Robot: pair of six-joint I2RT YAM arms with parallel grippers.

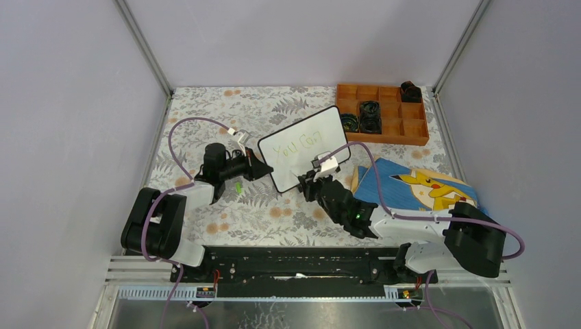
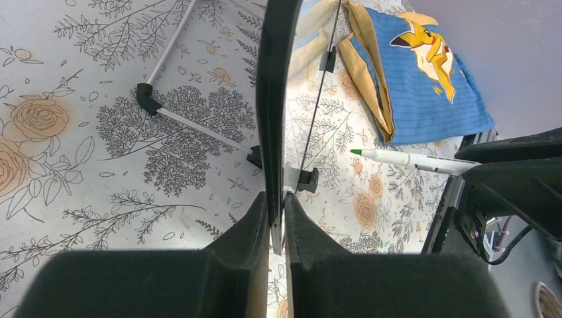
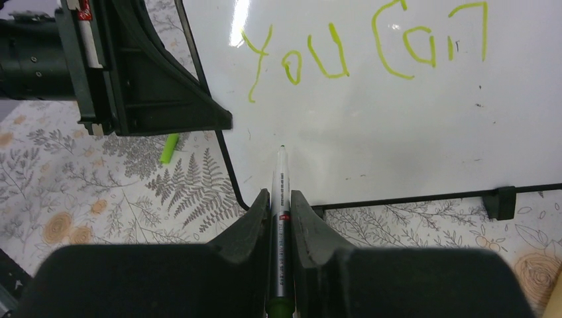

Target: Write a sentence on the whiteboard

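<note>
Right claw (image 3: 280,199) gripping green marker (image 3: 281,173) between nearly closed fingers, tip pointing at whiteboard (image 3: 397,132) lower face. Left claw (image 2: 277,207) pinching whiteboard's left edge, board standing on tabletop (image 1: 274,212), centre. Green sentence (image 3: 344,56) showing "You Can" along upper line. Orange tray (image 1: 411,131) sitting at far right corner

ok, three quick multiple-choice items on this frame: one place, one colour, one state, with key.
1. Where is the green cap? A in the orange tray; B on the table by the whiteboard's lower left corner; C on the blue cloth.
2. What colour is the writing? A red; B black; C green.
3. The right gripper is: A open above the board; B shut on the marker; C shut on the cloth.
Key: 1 B, it lies on the floral table beside the frame. 2 C, "You Can" is green. 3 B, the fingers pinch the marker's barrel, tip toward the board.
</note>
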